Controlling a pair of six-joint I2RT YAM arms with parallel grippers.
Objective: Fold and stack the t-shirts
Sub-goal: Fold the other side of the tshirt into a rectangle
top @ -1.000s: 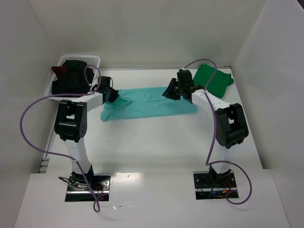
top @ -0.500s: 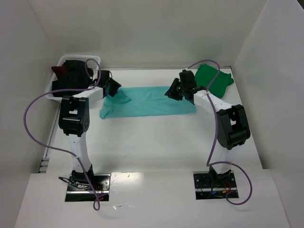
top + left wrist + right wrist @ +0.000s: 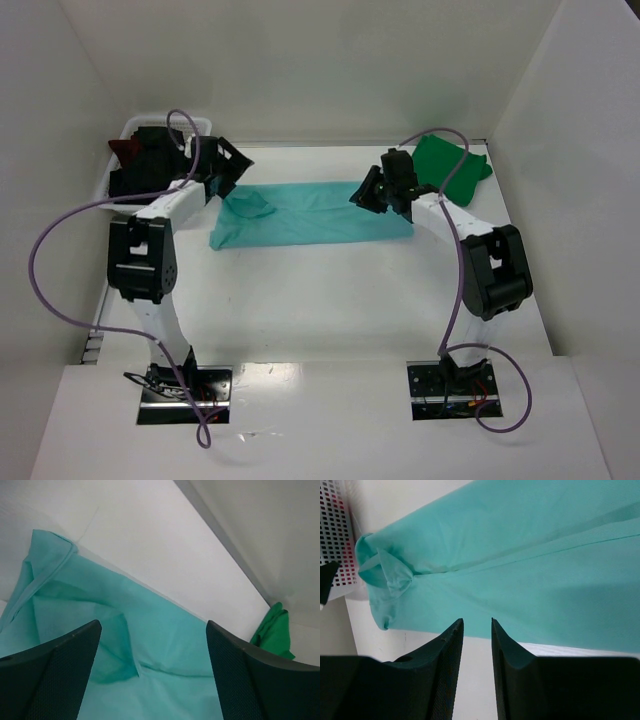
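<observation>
Top external view: left claw (image 3: 232, 172) released, right claw (image 3: 362, 195) barely parted and empty, so the bunched sleeve on the teal t-shirt (image 3: 310, 212) may spoil the fold.

Bare table (image 3: 320, 290) ran open nearside of the teal t-shirt (image 3: 320, 212). The lattice basket (image 3: 133, 124) blocked the far-left corner; the green t-shirt (image 3: 455, 170) occupied the far-right.

text: none legible | labels, brands, numbers: none (checked all three views)
</observation>
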